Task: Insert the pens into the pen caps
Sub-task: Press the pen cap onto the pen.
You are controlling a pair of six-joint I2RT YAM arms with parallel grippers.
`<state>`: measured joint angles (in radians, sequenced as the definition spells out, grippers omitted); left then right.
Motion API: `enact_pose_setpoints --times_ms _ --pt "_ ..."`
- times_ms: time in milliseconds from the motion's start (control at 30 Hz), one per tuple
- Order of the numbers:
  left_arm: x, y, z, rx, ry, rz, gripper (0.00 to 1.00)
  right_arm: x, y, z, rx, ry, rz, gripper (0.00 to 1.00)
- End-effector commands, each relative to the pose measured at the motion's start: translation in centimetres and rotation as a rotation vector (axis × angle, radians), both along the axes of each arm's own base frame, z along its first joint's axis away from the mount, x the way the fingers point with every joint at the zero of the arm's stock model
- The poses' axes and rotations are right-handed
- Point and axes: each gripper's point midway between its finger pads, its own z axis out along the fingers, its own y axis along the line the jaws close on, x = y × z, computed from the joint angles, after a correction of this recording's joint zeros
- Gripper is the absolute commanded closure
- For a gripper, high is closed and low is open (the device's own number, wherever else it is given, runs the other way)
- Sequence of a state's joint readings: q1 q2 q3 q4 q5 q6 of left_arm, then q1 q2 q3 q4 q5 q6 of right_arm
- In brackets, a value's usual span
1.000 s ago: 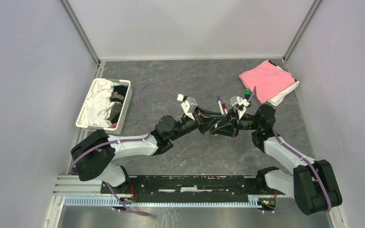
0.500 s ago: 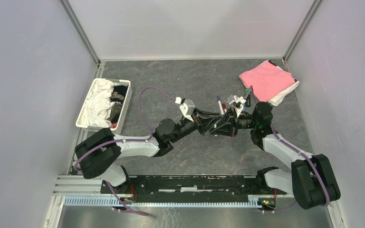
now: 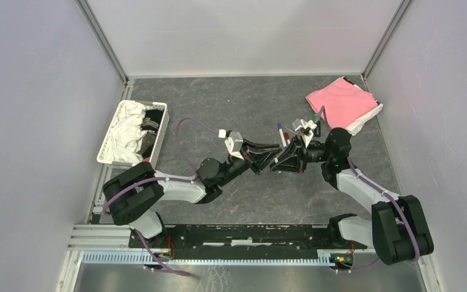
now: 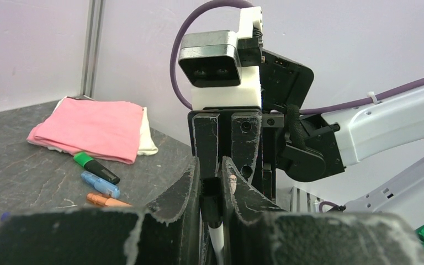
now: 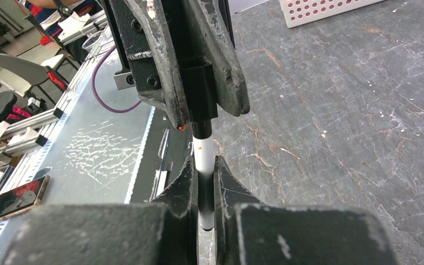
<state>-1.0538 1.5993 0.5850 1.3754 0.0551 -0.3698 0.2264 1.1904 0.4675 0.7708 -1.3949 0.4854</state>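
Right gripper (image 5: 203,167) first: its jaws are squeezed down tight on the thin white-barrelled pen (image 5: 202,157). Nose to nose with it, the left gripper (image 4: 210,172) is pinched on the small black plastic cap (image 5: 201,99), jaws only the cap's width apart. Both hang above the dark stone-patterned surface (image 3: 231,103), off the near-left corner of the folded pink cloth (image 4: 91,127).

And there's hardly any movement! Over the last second the locked pair has barely shifted. The left and right grippers stay nearly in place, and neither grip has loosened. I read that as a steady push, pen being pressed into cap. From the right wrist, only a short dark neck shows between the cap's mouth and the white barrel. It looks nearly seated, though I can't tell whether it is fully home.

Now the count. Two grippers, both busy, with one pen and one cap in hand. Three markers lie just beside the cloth's near edge:
- one chunky black-and-green marker (image 4: 95,168)
- one blue marker (image 4: 100,184)
- one orange marker (image 4: 106,200)

There is one cloth pile. One white perforated basket (image 3: 162,134) of crumpled white and dark fabric sits well apart from the cloth, far to its left. From overhead, slim purple- and red-tipped pieces (image 3: 281,131) show just behind the grippers, between them and the cloth, too small to count. I can't pick out any loose caps.
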Motion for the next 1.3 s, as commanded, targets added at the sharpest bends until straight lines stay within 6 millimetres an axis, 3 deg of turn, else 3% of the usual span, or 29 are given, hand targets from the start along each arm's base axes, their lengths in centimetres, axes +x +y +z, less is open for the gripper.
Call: enact_pose_setpoints --times_ms 0,233,500,600,700,800,1033,1167,1267 --pt "-13.1 2.2 -23.0 0.702 0.353 -0.46 0.98 6.9 -1.1 12.3 0.196 -0.409 -0.325 1.0" --pt "-11.7 0.6 -20.5 0.618 0.369 -0.4 0.98 6.8 -1.0 11.4 0.195 -0.403 -0.317 1.0" --pt "-8.4 -2.1 -14.2 0.452 0.373 -0.283 0.98 6.1 -0.4 6.7 0.071 -0.403 -0.26 1.0" --pt "-7.1 -2.4 -12.0 0.429 0.331 -0.219 0.94 5.6 -0.3 6.3 0.063 -0.388 -0.239 1.0" --pt "-6.5 -2.3 -11.1 0.45 0.284 -0.194 0.92 5.5 -0.3 6.5 0.066 -0.378 -0.238 1.0" --pt "-7.0 -1.9 -11.7 0.502 0.225 -0.224 0.98 5.3 -0.4 7.6 0.097 -0.342 -0.235 1.0" --pt "-9.0 -0.2 -17.3 0.639 0.235 -0.299 0.98 5.3 -1.1 12.0 0.216 -0.343 -0.26 1.0" --pt "-10.1 0.5 -19.8 0.69 0.277 -0.331 0.98 6.0 -1.0 12.8 0.227 -0.371 -0.267 1.0" --pt "-9.9 0.9 -19.9 0.674 0.291 -0.304 0.98 6.2 -1.0 12.3 0.216 -0.373 -0.266 1.0"
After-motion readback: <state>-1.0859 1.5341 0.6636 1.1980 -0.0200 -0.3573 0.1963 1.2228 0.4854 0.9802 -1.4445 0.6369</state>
